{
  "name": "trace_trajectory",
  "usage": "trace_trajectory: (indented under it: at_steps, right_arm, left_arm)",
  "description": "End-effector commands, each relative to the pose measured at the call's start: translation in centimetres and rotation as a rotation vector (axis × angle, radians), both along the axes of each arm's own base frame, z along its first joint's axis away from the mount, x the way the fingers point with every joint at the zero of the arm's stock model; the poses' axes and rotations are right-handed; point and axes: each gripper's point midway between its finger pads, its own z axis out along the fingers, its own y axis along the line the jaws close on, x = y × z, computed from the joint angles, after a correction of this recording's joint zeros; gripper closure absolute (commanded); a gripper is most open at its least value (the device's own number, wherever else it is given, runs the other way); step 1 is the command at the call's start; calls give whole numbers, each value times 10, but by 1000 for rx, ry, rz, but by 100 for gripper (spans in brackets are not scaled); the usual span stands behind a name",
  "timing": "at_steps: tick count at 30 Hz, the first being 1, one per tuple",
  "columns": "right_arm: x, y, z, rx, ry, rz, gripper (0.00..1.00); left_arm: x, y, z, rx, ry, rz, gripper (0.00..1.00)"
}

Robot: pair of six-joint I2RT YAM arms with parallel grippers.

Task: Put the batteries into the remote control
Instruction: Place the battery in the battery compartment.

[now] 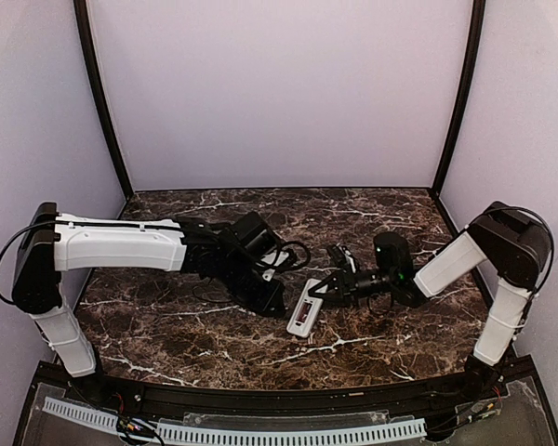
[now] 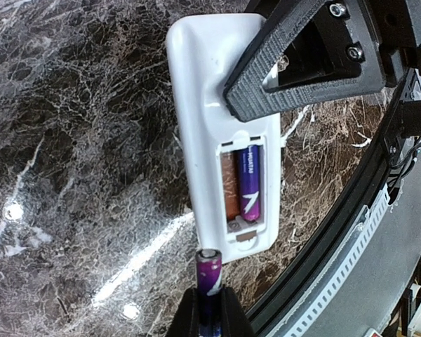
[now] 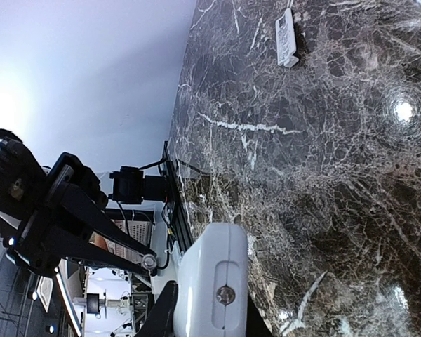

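Remote control: one white handset, back side up, one end lifted off the dark marble tabletop and the other low by the surface.
Right fingers: closed on the remote's end, away from the battery bay.
Battery bay: open, with no cover on it.
Seated battery: one purple cell lies in the slot farther from the held battery.
Empty slot: one, just beside the seated cell, with a metal contact showing at its end.
Held battery: one purple cell, pinched in the closed left fingers. Its bare tip points at the bay, near it but apart.
Battery count: two in sight, one in and one to go.
Handling, battery: judged light, rigid and smooth, so it may roll or twist. It is best gripped across the body, leaving the leading end free.
Handling, remote: judged a light, stiff plastic shell with slick sides. A grip on the end away from the bay suits it, but pushing the cell in could tip it.
White piece: one small oblong lies far off on the tabletop. It may be the cover, though I cannot tell.
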Motion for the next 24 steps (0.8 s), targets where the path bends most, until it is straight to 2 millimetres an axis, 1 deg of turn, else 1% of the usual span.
trace_trajectory:
  at_steps: [1, 4, 12, 17, 24]
  right_arm:
    - [6, 10, 11, 45, -37, -3, 100]
    - [5, 13, 9, 43, -35, -1, 100]
    - [1, 16, 4, 57, 4, 0, 100]
    - [-1, 18, 2, 64, 28, -4, 100]
    - [1, 17, 1, 64, 33, -24, 100]
  left_arm:
    - [-5, -16, 2, -33, 50, 4, 100]
    - [-7, -21, -1, -30, 66, 7, 100]
    - [-1, -26, -3, -11, 68, 32, 99]
    - [2, -23, -12, 41, 73, 49, 100]
    - [9, -14, -17, 111, 61, 93, 100]
